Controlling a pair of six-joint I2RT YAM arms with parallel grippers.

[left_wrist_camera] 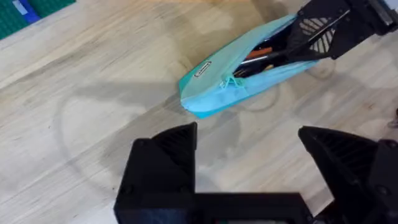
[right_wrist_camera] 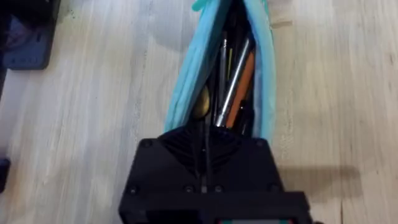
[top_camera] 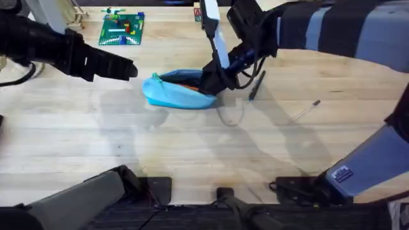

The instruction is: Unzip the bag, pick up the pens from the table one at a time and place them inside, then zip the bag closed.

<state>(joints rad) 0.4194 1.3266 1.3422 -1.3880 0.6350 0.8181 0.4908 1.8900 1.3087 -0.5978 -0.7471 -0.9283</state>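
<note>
Right gripper [top_camera: 211,82], fingers pressed together, hides the end of the unzipped light blue bag [top_camera: 176,94]; left gripper [top_camera: 124,69] hovers spread.

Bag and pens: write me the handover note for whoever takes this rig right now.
Left hand: open, empty, hovering beside the bag.
Right hand: at the bag's open end, fingers together at the mouth; whether it grips anything is unclear.
Bag is unzipped on the table, with several pens inside.
Left: dark pen and silvery pen lie on the table to the right of the bag. Put both in, then zip shut.
</note>
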